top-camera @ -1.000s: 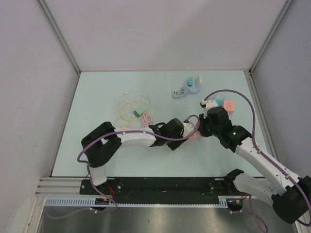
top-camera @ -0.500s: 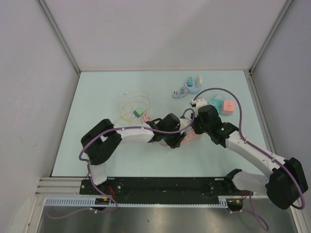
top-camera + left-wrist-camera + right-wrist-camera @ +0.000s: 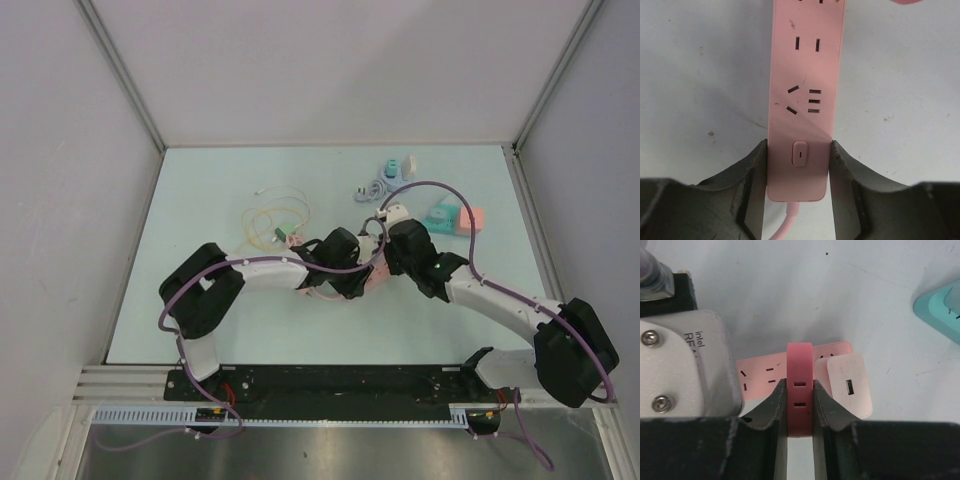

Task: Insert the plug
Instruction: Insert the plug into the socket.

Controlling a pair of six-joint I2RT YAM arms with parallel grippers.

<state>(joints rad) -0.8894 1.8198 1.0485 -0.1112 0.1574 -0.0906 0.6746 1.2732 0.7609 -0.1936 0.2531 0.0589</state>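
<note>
A pink power strip (image 3: 805, 100) lies on the pale table. My left gripper (image 3: 799, 146) is shut on its cable end, one finger on each long side by the switch. In the right wrist view my right gripper (image 3: 799, 386) is shut on a red plug (image 3: 799, 367), held upright over the strip (image 3: 762, 376) beside a pale pink USB charger block (image 3: 850, 385) at the strip's end. I cannot tell whether the plug's pins are in a socket. In the top view the two grippers meet mid-table, the left (image 3: 350, 278) and the right (image 3: 385, 258), and hide most of the strip.
A teal cube socket (image 3: 438, 217) and a pink one (image 3: 471, 220) stand right of the grippers; the teal one shows in the right wrist view (image 3: 940, 307). A blue charger (image 3: 395, 170) with a grey cable lies at the back. Yellow and white cables (image 3: 275, 218) lie to the left.
Both grippers have moved left together, the strip with the left one. The right arm has stretched further left, towards the back.
</note>
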